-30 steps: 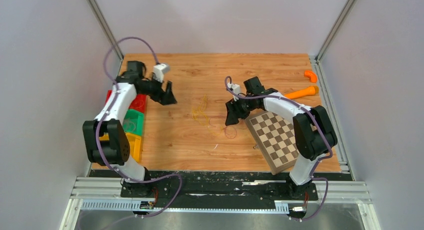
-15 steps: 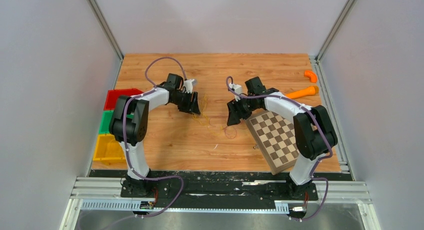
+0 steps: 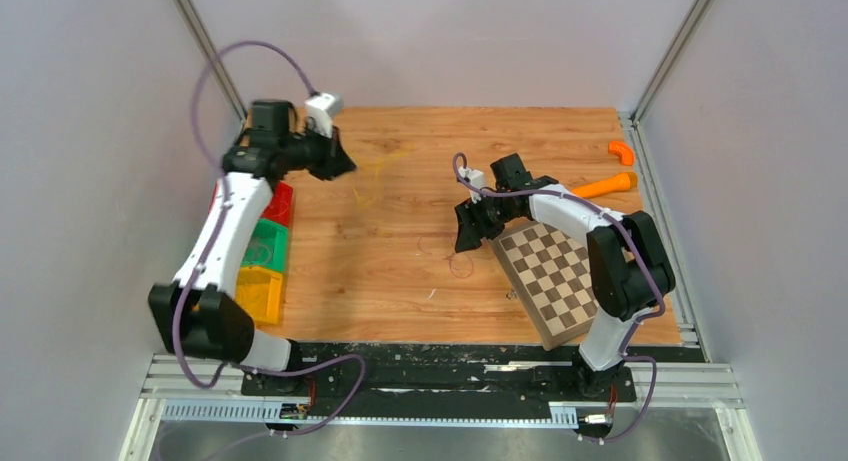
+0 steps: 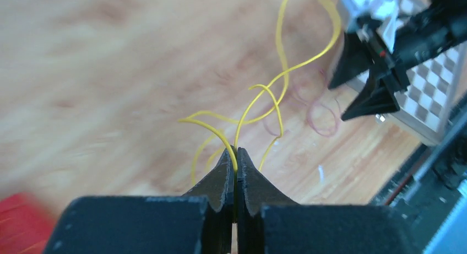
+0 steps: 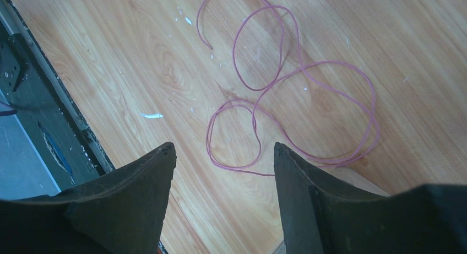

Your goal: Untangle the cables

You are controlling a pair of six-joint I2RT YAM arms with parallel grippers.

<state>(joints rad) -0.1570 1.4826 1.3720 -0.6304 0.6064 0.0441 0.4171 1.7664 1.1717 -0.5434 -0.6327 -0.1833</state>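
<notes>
Yellow cable (image 4: pixel 281 83) is pinched in the left gripper (image 4: pixel 235 152): tips closed tight on the strand, its loops trailing off over the left-centre part of the table (image 3: pixel 400 301). We can't tell whether the loose end touches the wood. Pink cable (image 5: pixel 258 94) lies flat in loose loops mid-table, well apart from the yellow one. Right gripper (image 5: pixel 223 149) hovers right over it, jaws moderately spread, nothing between them, just beside the chessboard (image 3: pixel 550 281). At the left edge we see three bins in a row: red bin (image 3: pixel 283 203), green bin (image 3: pixel 268 243), yellow bin (image 3: pixel 262 291). The green one shows a faint looped shape inside, too small to identify; the red and yellow contents we can't make out. Two orange pieces (image 3: pixel 603 186) sit far right.
</notes>
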